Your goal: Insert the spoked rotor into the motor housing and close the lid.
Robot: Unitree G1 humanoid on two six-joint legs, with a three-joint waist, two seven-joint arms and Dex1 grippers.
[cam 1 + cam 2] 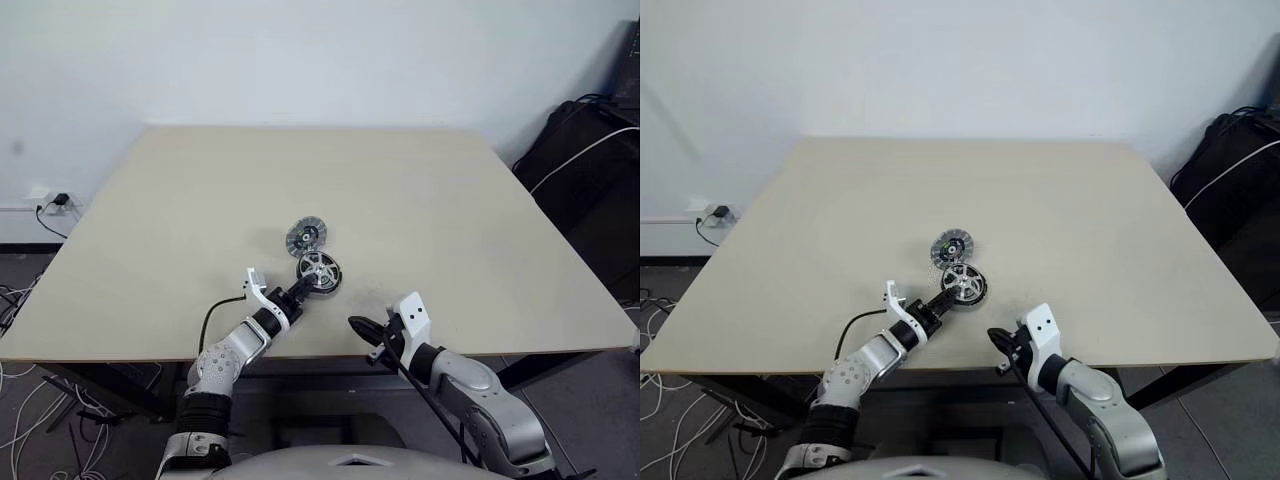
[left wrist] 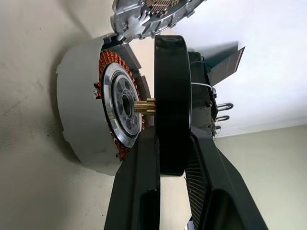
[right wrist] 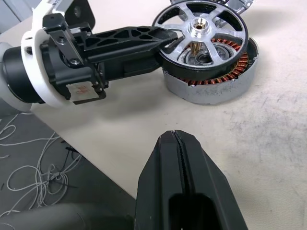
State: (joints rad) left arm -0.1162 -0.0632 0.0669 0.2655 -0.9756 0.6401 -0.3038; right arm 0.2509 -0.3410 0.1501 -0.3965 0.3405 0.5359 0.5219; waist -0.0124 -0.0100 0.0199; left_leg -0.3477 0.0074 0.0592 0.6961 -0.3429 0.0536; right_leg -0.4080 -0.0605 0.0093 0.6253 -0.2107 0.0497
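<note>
My left gripper (image 1: 307, 284) is shut on the dark rim of the spoked rotor (image 3: 204, 29), a silver wheel with open spokes. It holds the rotor just above the motor housing (image 3: 211, 91), which stands on the table with its copper windings showing. The rotor's brass shaft (image 2: 144, 106) points at the housing's pale centre (image 2: 120, 108), with a small gap between them. The lid (image 1: 303, 236), a ribbed silver disc, stands tilted up right behind the housing. My right gripper (image 1: 360, 328) is shut and holds nothing, hovering at the table's front edge, to the right of the housing.
The beige table (image 1: 450, 200) spreads wide behind and to both sides of the parts. A black bag with a white cable (image 1: 590, 150) sits off the table's right side. At the left are a wall outlet (image 1: 55, 203) and floor cables.
</note>
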